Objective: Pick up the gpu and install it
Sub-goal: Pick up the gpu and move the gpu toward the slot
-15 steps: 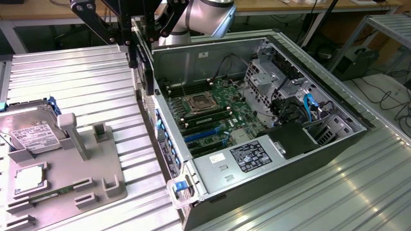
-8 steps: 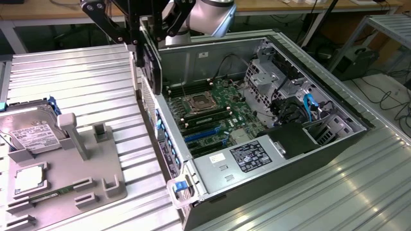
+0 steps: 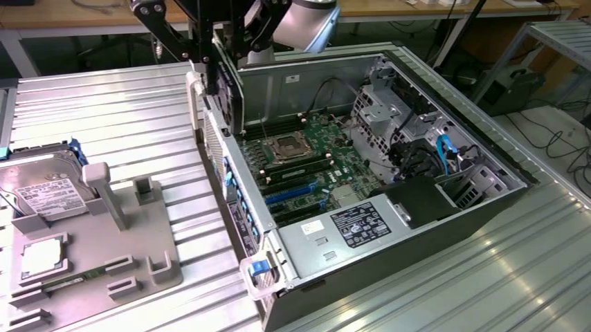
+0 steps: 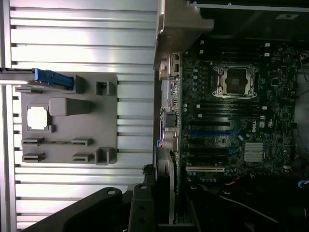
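**The gripper holds the card up over the open computer**

The black metal gripper on the robot arm is closed tight on the gpu, a thin, flat, dark card. The card hangs straight down on its edge. It is up in the air at the back end of the big black open computer case, on the exterior view's left side of the case. It does not sit in any slot yet.

In the wrist view, the gpu shows edge-on between the parts of the gripper, just beside the green circuit board.

The case lies on its side on the shiny ribbed metal table. Inside it is the green circuit board with a square silver chip socket and long blue slots.

Well apart from the case, on the exterior view's left, sits a flat grey plastic holder tray. A silver hard drive with a white label leans in it. A small square silver chip lies in the tray, and a long narrow green memory stick lies near it.
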`<state>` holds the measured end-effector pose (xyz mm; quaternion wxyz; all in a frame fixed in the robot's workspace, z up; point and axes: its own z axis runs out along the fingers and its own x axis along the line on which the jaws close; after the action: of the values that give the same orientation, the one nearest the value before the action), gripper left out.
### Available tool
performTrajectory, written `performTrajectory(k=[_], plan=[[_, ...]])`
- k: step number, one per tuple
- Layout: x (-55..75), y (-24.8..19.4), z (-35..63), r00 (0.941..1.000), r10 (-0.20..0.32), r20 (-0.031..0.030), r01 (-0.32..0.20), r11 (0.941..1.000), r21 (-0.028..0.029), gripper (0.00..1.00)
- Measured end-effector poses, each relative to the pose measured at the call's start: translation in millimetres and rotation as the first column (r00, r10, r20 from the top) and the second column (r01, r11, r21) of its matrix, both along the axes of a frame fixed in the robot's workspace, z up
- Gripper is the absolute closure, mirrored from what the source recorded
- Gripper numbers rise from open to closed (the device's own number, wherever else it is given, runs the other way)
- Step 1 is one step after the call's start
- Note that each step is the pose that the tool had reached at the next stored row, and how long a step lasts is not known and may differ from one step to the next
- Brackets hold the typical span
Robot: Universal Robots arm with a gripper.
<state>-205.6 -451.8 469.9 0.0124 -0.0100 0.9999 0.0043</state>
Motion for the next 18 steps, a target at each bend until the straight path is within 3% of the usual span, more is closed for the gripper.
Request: performTrajectory(k=[18], plan=[[17.6, 0.0, -0.1, 1.0, 0.0, 0.0, 0.0, 1.0, -0.0001, 0.72]])
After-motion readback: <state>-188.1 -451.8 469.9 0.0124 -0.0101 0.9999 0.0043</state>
